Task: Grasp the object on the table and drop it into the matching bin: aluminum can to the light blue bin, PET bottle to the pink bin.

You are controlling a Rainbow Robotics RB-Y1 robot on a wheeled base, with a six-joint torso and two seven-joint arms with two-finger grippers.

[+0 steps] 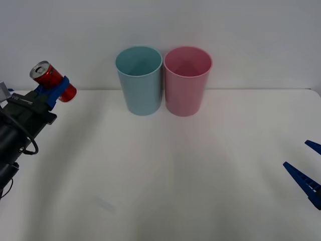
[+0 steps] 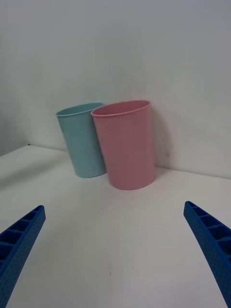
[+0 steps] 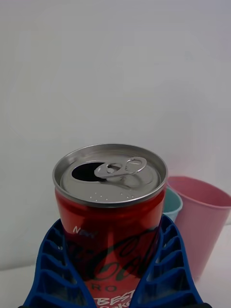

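Plain white wall behind a wide, flat white bench (image 1: 165,170). Two smooth tapered plastic cups stand side by side at the back, light blue bin (image 1: 139,80) left of the pink bin (image 1: 187,80). Left tool (image 1: 52,93) pinches the red aluminum can (image 1: 50,80) tilted, off the bench, left of the bins. Right tool (image 1: 307,168) sits spread near the bench's right edge.

The front camera sits above the arms, looking forward and down across the white tabletop (image 1: 165,170) toward a pale wall. The right wrist camera sits low over the tabletop, facing the pink bin (image 2: 126,144) and light blue bin (image 2: 83,140) from fairly near. The left wrist camera looks past the red can (image 3: 111,216), very close, at the wall. All three views share the two bins.
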